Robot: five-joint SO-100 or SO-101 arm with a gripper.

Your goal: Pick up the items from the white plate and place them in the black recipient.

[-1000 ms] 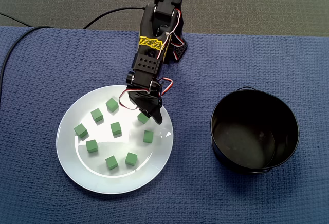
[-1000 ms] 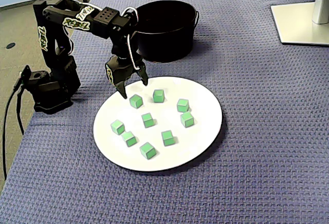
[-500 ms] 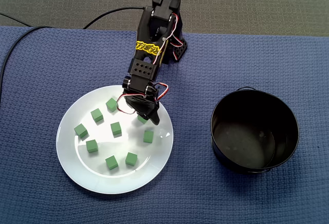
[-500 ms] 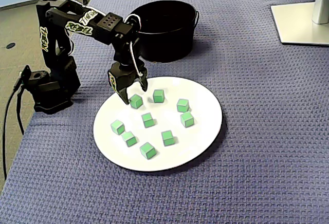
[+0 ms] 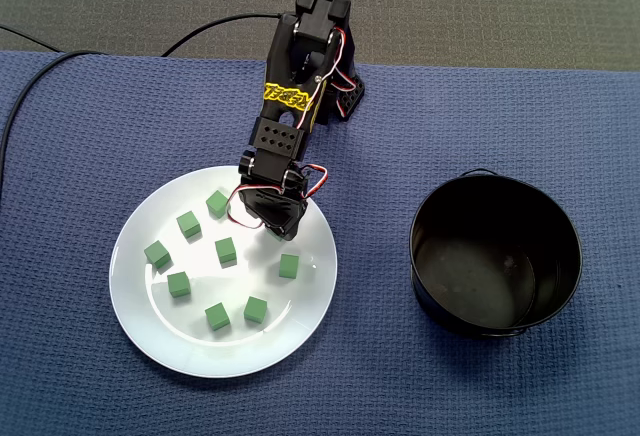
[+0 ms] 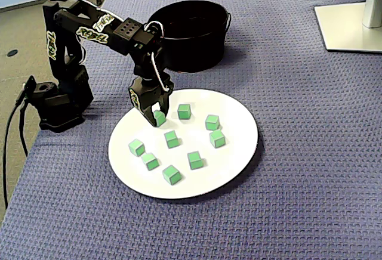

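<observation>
Fixed view, end effector around green cube, glossy white plate

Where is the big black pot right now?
In a fixed view the black pot sits on the right, apart from the white plate on its left. In a fixed view the pot stands behind the plate.

Place: you're at an office desk | cue: white monitor stand far right of jaws | blue woven cloth beneath jaws
</observation>
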